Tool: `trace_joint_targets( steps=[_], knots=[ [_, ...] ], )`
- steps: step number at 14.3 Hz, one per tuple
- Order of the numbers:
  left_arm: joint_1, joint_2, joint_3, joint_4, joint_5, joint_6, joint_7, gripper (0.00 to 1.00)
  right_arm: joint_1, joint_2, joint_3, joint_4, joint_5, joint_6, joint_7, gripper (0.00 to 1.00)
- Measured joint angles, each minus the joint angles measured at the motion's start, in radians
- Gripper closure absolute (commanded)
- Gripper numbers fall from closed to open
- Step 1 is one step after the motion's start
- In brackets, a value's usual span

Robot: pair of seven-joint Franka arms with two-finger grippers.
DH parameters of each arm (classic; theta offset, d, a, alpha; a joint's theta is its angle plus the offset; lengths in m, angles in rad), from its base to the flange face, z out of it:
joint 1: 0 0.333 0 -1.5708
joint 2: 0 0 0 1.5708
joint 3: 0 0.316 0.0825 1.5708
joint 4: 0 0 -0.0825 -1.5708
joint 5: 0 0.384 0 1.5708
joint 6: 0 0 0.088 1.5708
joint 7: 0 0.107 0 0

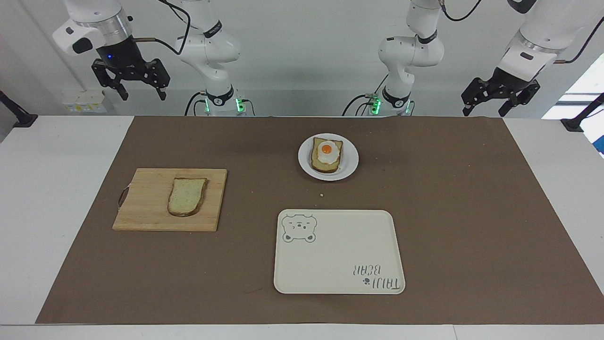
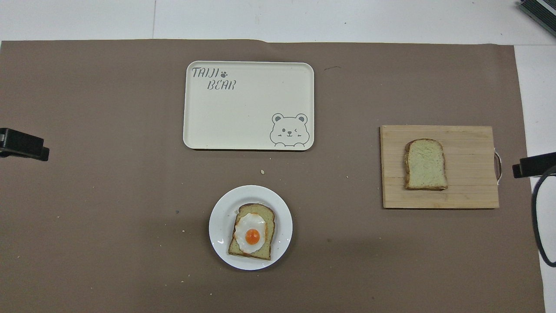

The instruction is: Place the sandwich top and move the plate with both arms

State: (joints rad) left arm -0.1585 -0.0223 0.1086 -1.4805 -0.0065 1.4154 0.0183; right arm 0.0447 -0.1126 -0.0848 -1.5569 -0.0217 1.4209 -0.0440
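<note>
The sandwich top (image 1: 187,196) is a plain pale slice with brown crust, lying flat on a wooden cutting board (image 1: 146,208) toward the right arm's end of the table; it also shows in the overhead view (image 2: 425,164). The small white plate (image 1: 304,158) sits mid-table and bears a bread slice with a fried egg (image 1: 326,156); the plate's rim also shows from overhead (image 2: 217,217). My right gripper (image 1: 144,96) hangs open and empty, high above the table's edge near the board. My left gripper (image 1: 484,112) hangs open and empty, high at the left arm's end.
A cream rectangular tray with a bear drawing (image 1: 339,255) lies farther from the robots than the plate. The cutting board (image 2: 469,191) has a metal handle at its outer end. A brown mat (image 1: 448,212) covers the table. Small crumbs lie between plate and tray.
</note>
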Motion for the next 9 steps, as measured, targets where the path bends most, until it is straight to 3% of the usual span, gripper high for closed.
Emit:
trace_joint_targets(
  steps=[9],
  knots=[
    [0.000,0.000,0.003,0.000,-0.028,0.000,0.001,0.00,0.000,-0.001,0.000,-0.003,0.000,0.001,0.000,0.00]
  ],
)
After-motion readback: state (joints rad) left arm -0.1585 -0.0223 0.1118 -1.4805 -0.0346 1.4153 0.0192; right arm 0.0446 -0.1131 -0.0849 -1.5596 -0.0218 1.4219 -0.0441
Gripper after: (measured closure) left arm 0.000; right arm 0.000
